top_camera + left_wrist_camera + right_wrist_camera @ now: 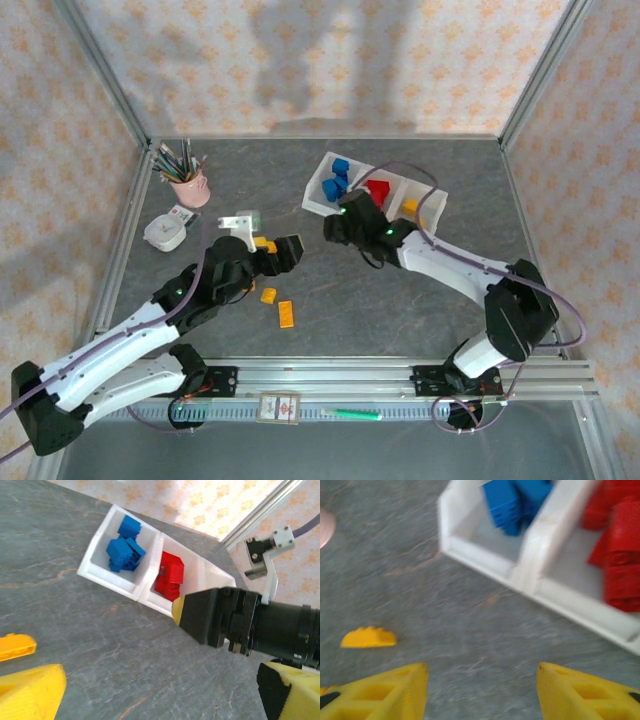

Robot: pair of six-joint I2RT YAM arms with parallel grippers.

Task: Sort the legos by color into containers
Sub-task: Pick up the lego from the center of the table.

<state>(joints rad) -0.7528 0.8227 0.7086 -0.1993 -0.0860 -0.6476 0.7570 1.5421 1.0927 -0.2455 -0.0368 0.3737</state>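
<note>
Sorting looks well under way. On the grey surface [420,300], the white tray [318,196] of three containers sits at the far right, within your right arm's reach, probably so that arm can do the dropping. Your right hand [482,670] hovers just short of the tray's near wall, fingers spread with nothing between them. It is released and, by the look of it, free for another pick. Your left hand [162,680] is likewise spread and empty, near the loose yellow-orange legos [287,313] at mid-surface, well placed to take one. Blue legos [338,176] lie in the tray's left compartment, red legos [378,189] in the middle, and one yellow lego [411,207] in the right.

The overhead view gives you that third compartment and the loose pieces together, whereas in the left wrist view the right hand's black body covers that compartment. The right wrist view, though blurred, confirms the gap between its fingers is bare. It also picks out a single yellow-orange lego [368,637] lying apart from the tray.
</note>
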